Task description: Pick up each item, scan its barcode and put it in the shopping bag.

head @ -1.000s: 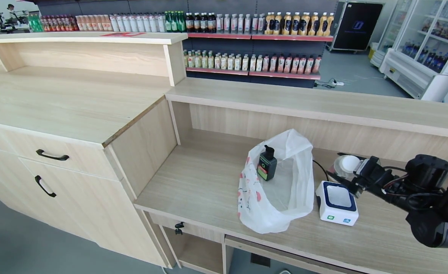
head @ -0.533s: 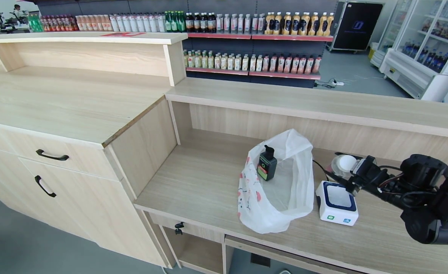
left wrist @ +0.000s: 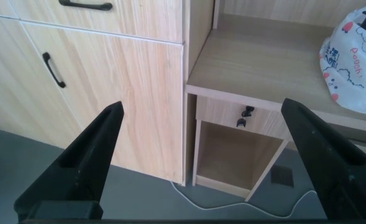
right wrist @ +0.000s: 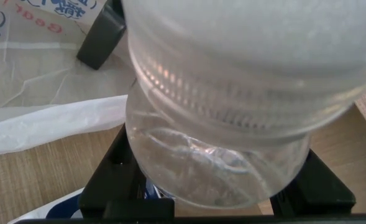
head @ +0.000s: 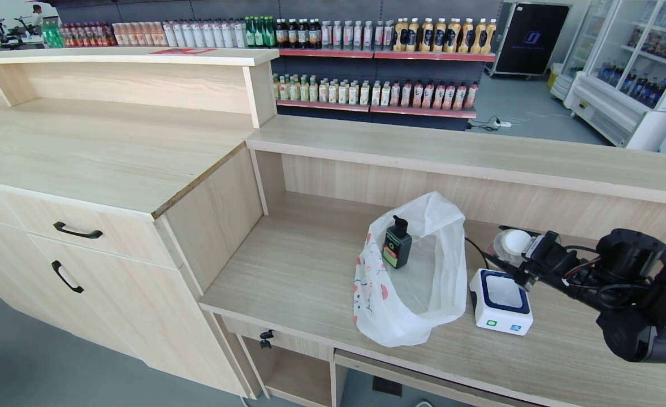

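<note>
Writing is scarce here. The shopping bag (head: 375, 308), a thin white plastic one, carries red and blue cartoon marks and lettering on its side. The dark pump bottle (head: 396, 246) standing upright inside it has a green and red label, too small to make out. The scanner (head: 501, 302), white with a dark blue rim round its pale top window, has two small badges on its front face, one green and one blue.

The bag sits open just left of the scanner on the low counter (head: 288, 265), its edge about touching the scanner. A black cable (head: 476, 251) runs from behind the scanner toward the counter's back wall. Far beyond the scanner, across the raised ledge, stand shelves of bottled drinks (head: 378, 56), with a glass-door fridge (head: 632, 68) to their right. Well left of the scanner are drawers with black handles (head: 77, 232).

The right pincer (head: 524, 259) is clenched on a clear bottle (right wrist: 232, 93) with a white cap, held just behind the scanner's far right corner and above the counter, its ribbed neck and body between the two black fingers.

The left pincer (left wrist: 202, 106) hangs released, its fingers spread wide, high in front of the counter and well left of the scanner.
</note>
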{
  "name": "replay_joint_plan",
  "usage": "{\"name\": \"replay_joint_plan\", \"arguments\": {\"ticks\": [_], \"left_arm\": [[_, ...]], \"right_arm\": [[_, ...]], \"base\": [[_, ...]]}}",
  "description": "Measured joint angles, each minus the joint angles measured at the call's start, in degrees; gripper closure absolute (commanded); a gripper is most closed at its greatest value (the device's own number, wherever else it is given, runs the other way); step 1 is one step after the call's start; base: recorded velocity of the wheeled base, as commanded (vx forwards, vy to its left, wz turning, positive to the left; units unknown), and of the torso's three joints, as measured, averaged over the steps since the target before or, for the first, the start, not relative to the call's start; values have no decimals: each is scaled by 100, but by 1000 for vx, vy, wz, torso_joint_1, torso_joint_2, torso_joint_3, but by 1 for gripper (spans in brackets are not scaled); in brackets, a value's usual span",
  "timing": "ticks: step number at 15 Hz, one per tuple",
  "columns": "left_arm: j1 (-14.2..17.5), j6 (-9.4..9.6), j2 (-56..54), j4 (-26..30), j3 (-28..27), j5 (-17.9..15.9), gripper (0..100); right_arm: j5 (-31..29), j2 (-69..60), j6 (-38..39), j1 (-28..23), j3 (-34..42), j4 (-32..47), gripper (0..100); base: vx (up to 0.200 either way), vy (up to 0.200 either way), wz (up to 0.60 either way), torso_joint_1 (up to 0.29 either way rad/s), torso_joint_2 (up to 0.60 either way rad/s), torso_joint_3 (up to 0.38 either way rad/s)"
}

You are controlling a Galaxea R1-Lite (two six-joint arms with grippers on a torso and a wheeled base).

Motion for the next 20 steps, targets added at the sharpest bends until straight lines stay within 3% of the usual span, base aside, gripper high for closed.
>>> {"name": "replay_joint_plan", "arguments": {"ticks": [6,11,14,17,20], "left_arm": [[0,0,0,-2,0,0,0],[2,0,0,0,0,0,0],[0,0,0,-2,0,0,0],[0,0,0,-2,0,0,0],[0,0,0,-2,0,0,0]], "right_arm": [[0,-83,13,-11,24,2,100],[-65,-802,752,-11,77,151,100],[-453,-1954,1347,-239,157,1251,100],[-1080,-3167,1629,-1073,472,2879,100],[-1275,-3807,1801,-1692,764,3343,100]], "base": [[0,0,0,0,0,0],[0,0,0,0,0,0],[0,0,0,0,0,0],[0,0,0,0,0,0],[0,0,0,0,0,0]]}}
